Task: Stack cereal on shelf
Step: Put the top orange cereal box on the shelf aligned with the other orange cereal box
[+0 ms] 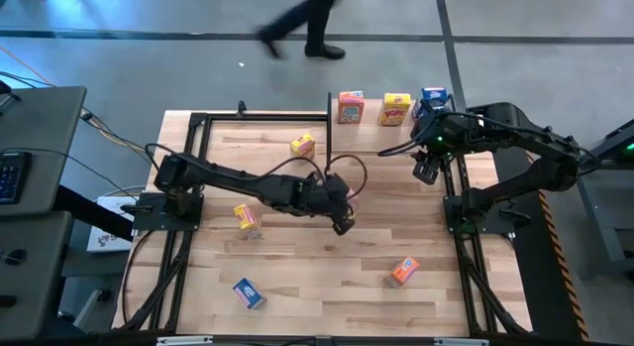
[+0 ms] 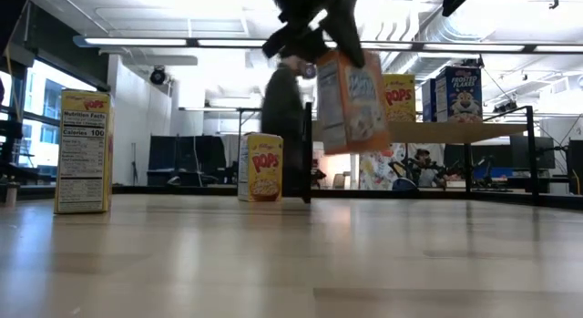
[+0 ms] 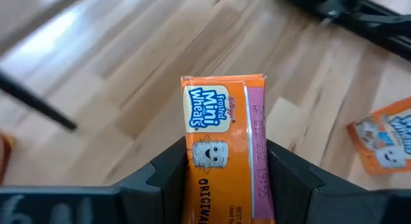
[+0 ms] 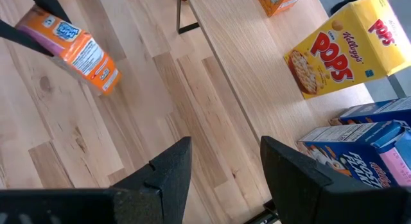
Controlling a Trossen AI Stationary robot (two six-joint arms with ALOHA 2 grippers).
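The orange box (image 3: 225, 147) sits clamped between the fingers (image 3: 168, 176) of my left claw (image 1: 342, 223), which is closed tight on its two broad faces; the box hangs clear of the counter (image 1: 327, 277), above its middle, as the low view (image 2: 351, 99) confirms. The shelf (image 1: 396, 138) stands at the counter's far right. On it, in a row along the far edge, stand another orange box (image 1: 351, 107), a yellow box (image 1: 396, 109) and two blue boxes (image 1: 433, 100). My right claw (image 1: 428, 171) hovers over the shelf's right end, near the blue boxes, holding nothing; its fingers (image 4: 170, 172) stand partly apart, with bare counter visible between them. Loose boxes on the counter: a yellow one (image 1: 302, 145) near the far edge, left of the shelf; a yellow one (image 1: 246, 218) at the left; a blue one (image 1: 249, 292) at the near left; an orange one (image 1: 403, 271) at the near right. A person's legs (image 1: 302, 24) show on the floor beyond the counter.
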